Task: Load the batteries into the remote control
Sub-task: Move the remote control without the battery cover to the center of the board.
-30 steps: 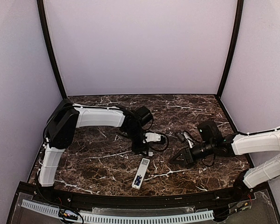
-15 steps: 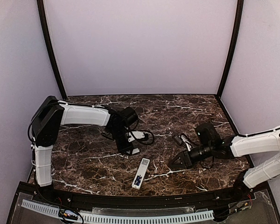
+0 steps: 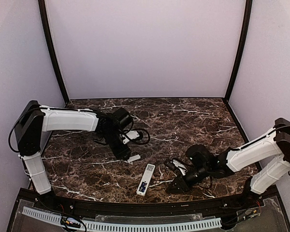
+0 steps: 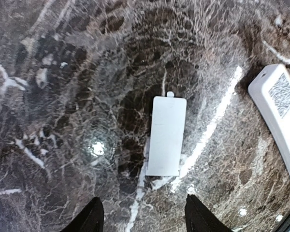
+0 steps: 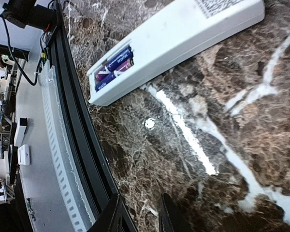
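Note:
The white remote control (image 3: 146,179) lies back up near the table's front edge. Two dark blue-purple batteries (image 5: 113,67) sit side by side in its recess at the near end (image 3: 143,186). In the right wrist view the remote (image 5: 183,38) lies ahead of the fingers. My right gripper (image 3: 176,186) (image 5: 142,217) hovers just right of the remote, jaws a little apart and empty. My left gripper (image 3: 124,153) (image 4: 146,220) is open and empty, just behind the small white cover plate (image 4: 166,136) (image 3: 134,158) lying flat on the table. The remote's end (image 4: 280,113) shows at right.
The black raised front rim (image 5: 75,125) of the table runs close beside my right fingers, with a white perforated strip (image 3: 135,225) beyond it. Black cables (image 3: 142,137) loop by the left wrist. Purple walls enclose the dark marble table (image 3: 198,116).
My left arm has swung left; the cover plate now lies on the table by its fingertips. My right arm has moved left and toward the front, close to the remote.

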`<action>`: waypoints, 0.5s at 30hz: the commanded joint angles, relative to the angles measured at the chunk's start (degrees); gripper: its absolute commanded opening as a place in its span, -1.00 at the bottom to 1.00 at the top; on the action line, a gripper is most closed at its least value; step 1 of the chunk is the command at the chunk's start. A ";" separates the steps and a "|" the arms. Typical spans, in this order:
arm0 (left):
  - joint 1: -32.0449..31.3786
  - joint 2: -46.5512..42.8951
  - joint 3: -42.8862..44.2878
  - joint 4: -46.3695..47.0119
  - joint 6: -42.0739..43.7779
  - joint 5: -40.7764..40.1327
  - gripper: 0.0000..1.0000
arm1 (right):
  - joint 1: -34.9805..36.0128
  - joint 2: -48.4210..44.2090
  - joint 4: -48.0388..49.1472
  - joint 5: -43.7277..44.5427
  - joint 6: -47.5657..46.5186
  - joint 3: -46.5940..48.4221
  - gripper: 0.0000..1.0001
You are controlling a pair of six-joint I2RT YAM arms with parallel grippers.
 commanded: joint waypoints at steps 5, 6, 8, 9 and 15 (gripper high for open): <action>0.64 -10.53 -6.25 4.60 -5.06 -1.30 0.23 | 7.81 10.84 4.90 5.73 1.48 7.01 -0.52; 0.79 -10.96 -6.96 4.54 -5.18 -1.46 0.23 | 8.35 12.34 5.15 5.80 1.41 8.18 -0.52; 1.54 -11.85 -7.97 4.94 -6.03 -1.30 0.24 | 9.14 15.13 5.72 6.08 1.50 10.52 -0.53; 2.09 -12.12 -8.30 5.34 -6.45 -0.93 0.24 | 9.42 16.27 6.13 6.08 1.44 11.47 -0.53; 4.61 -12.79 -9.20 5.74 -6.51 0.35 0.23 | 9.77 21.45 6.76 5.26 0.25 18.63 -0.55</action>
